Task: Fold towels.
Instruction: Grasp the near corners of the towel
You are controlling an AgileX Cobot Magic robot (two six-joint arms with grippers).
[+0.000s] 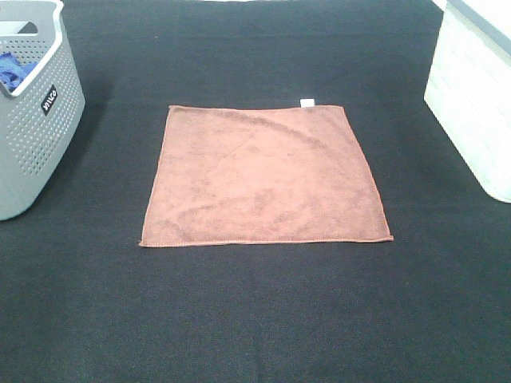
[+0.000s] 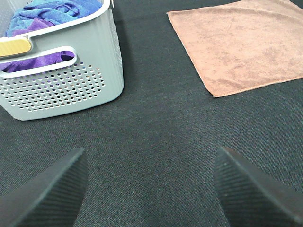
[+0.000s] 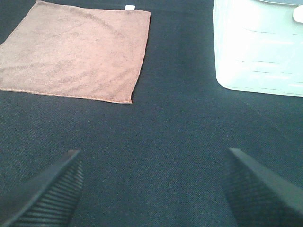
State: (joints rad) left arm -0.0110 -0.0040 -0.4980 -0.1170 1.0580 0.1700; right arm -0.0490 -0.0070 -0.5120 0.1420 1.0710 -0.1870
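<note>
Exterior high view: no arm in shot. Wrist views: left gripper (image 2: 150, 152) and right gripper (image 3: 152, 152) hover over dark counter (image 1: 255, 319) by near edge, jaws wide apart, nothing held; likely staged to take near corners. Towel (image 1: 263, 179) flat mid-counter, unfolded, hem square to near edge; white tag (image 1: 306, 102) on far hem. Grey basket (image 1: 32, 128) at left edge holds blue and purple cloths (image 2: 52, 14), probably supply. White bin (image 1: 471, 104) at far-right corner, contents hidden.

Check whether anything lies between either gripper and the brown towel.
Nothing visible does. Both wrist views show only bare black mat between the open left gripper, the open right gripper and the towel. The grey basket and white bin stand off to the sides.
</note>
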